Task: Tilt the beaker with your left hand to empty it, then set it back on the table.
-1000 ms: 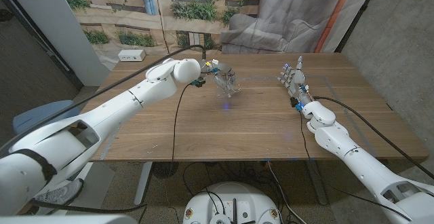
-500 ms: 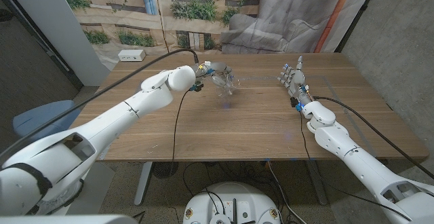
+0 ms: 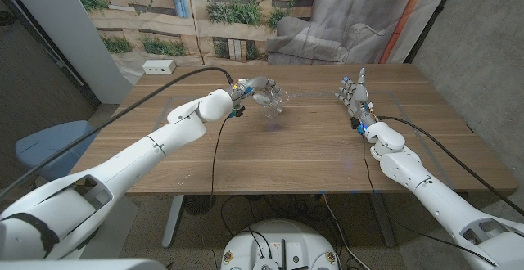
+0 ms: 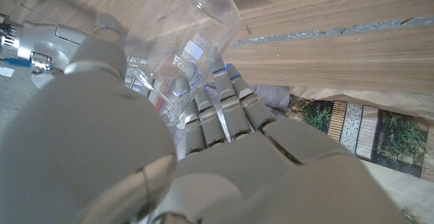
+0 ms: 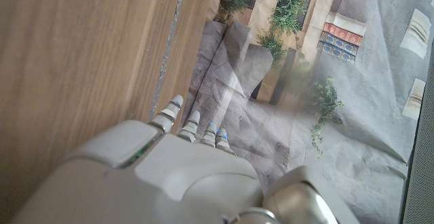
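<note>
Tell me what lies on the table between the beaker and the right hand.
Nothing: in the head view, only bare wooden table runs between the beaker, held tilted in the left hand, and the right hand.

beaker, held in the left hand | white print on the glass wall beside a blank white marking patch, reading roughly "ES120", seen inverted, partly hidden by fingers | graduation marks near the print too blurred to read | no other legible text
</note>
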